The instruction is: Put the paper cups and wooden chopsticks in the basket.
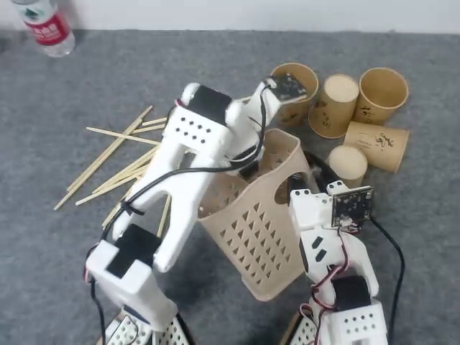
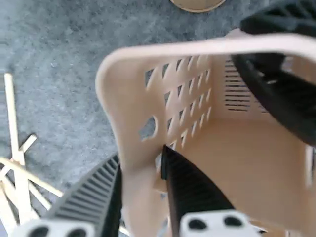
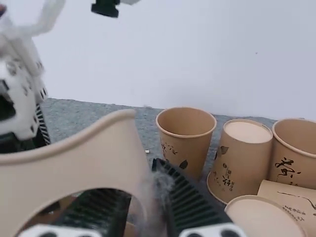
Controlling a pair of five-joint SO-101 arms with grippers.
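- Left gripper (image 2: 140, 158): we record it closing on the basket (image 2: 148, 64), with one finger outside the pierced wall and one inside.
- Right gripper (image 3: 140, 186): closed on the opposite rim, beside the handle cut-out, with a finger on each face of the wall.
- Basket (image 1: 251, 230): it sits on the grey carpet (image 1: 72, 93) between the two arms and looks tilted to us, one pierced side facing up.
- Paper cups (image 1: 379, 93): five in a cluster on the carpet, just beyond the right gripper and outside the basket. Two stand mouth up, one lies on its side, and two show a closed end.
- Chopsticks (image 1: 115, 154): scattered loose on the carpet on the left arm's side, outside the basket.
- Hidden parts: in the high view the left arm (image 1: 180, 187) covers one basket corner and several chopstick ends. In the right wrist view we lose one fingertip behind the basket wall.
- Bottle (image 1: 44, 25): standing at the far corner, cut off by the edge of the view.
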